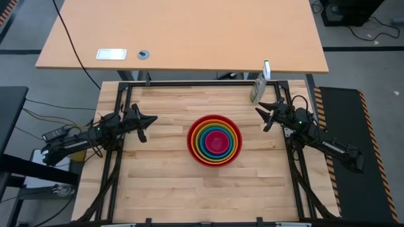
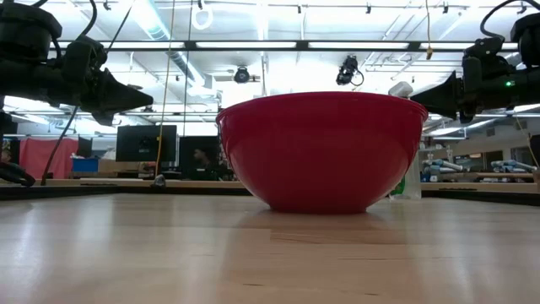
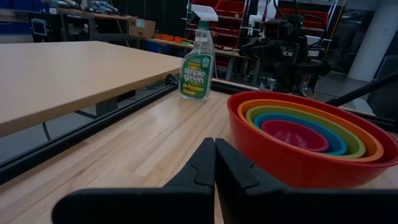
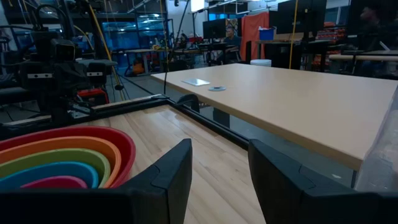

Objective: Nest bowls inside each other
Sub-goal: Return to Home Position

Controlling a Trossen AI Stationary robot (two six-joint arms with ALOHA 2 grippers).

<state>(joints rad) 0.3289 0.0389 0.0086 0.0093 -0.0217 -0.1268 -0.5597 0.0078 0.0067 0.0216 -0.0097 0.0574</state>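
Observation:
The bowls (image 1: 214, 140) stand nested at the table's middle: red outermost, then orange, lime green, blue, and pink-magenta (image 1: 215, 143) innermost. The red bowl (image 2: 322, 152) rests on its base on the wood. The stack also shows in the left wrist view (image 3: 305, 138) and the right wrist view (image 4: 62, 165). My left gripper (image 1: 153, 118) hovers shut, level, at the table's left side, clear of the bowls; its fingers (image 3: 214, 163) meet. My right gripper (image 1: 259, 111) hovers open at the right side, fingers (image 4: 217, 171) apart with nothing between them.
A green spray bottle (image 1: 257, 88) stands at the table's far right corner, close to my right gripper. A second, light tabletop (image 1: 183, 31) lies beyond the far edge. Bare wood surrounds the bowl stack on all sides.

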